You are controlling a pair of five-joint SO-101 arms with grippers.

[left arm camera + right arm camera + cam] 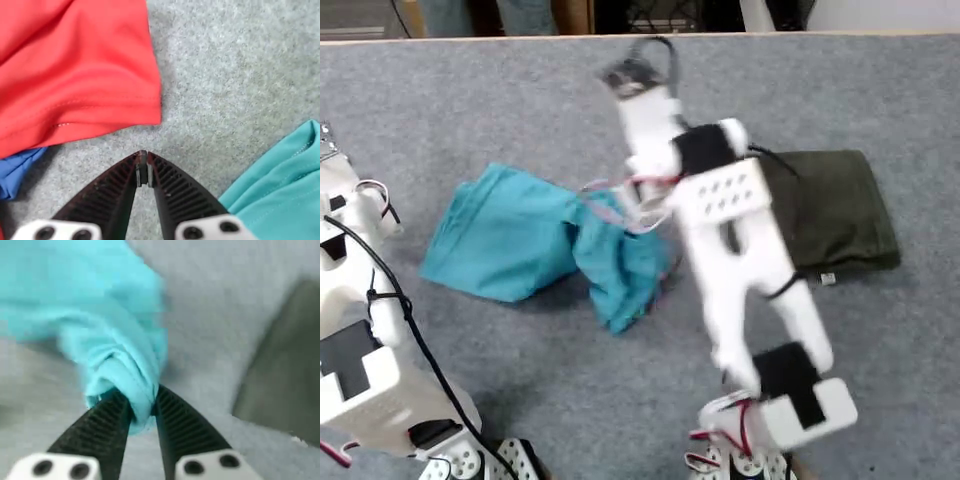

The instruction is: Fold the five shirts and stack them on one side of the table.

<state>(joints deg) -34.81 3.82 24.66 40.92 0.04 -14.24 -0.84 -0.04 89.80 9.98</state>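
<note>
Fingers (107, 425) of the right gripper (139, 399) are pinched onto a bunched, rolled fold of the teal shirt (100, 305), and the cloth bulges out between the ribbed pads. In the high view the right arm (740, 260) stretches from the near edge up over the middle of the grey table (470, 110) and covers part of the spot where this fold is gathered.

The teal shirt (510, 235) lies left of centre. Its long axis runs across the table from left to right, tilted a little. Its broad left end is flat on the surface, and its right end is crumpled and drawn up toward the arm. A narrower tail of it points down toward the near edge.

Just right of the arm, a dark green shirt (830, 210) lies folded into a flat rectangle with its longer side running across the table. It lies apart from the teal one.

The left gripper (143, 167) has its tips pressed together on nothing, above bare table. It sits between the hem of a red shirt (70, 70) and an edge of the teal shirt, and it touches neither. A corner of a blue garment (17, 167) peeks out from under the red one.
</note>
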